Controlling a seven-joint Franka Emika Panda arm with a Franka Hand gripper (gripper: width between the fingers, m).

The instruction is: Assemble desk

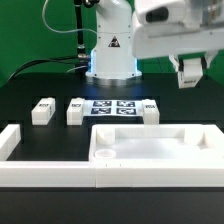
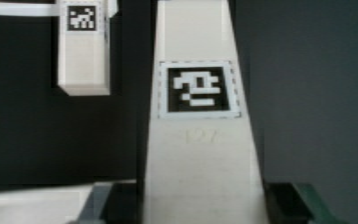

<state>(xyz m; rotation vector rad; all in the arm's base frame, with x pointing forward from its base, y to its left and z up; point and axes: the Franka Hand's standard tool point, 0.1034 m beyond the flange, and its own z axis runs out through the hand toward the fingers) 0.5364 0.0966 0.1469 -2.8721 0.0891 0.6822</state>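
My gripper [image 1: 190, 76] hangs high at the exterior view's right, shut on a white square leg post [image 1: 190, 68] held above the table. In the wrist view that post [image 2: 197, 120] fills the middle, its black-white tag facing the camera, with a dark finger [image 2: 117, 200] on each side of it. The large white desk panel with a raised rim [image 1: 160, 131] lies at the front. Three more leg posts lie behind it: two towards the left [image 1: 42, 112] [image 1: 76, 111] and one right of centre [image 1: 148, 110]. One other post [image 2: 87, 45] shows in the wrist view.
The marker board [image 1: 112, 108] lies between the posts, in front of the robot base [image 1: 110, 55]. A long low white rail [image 1: 45, 172] with an L-shaped end runs along the front left. Black cables trail at the back left.
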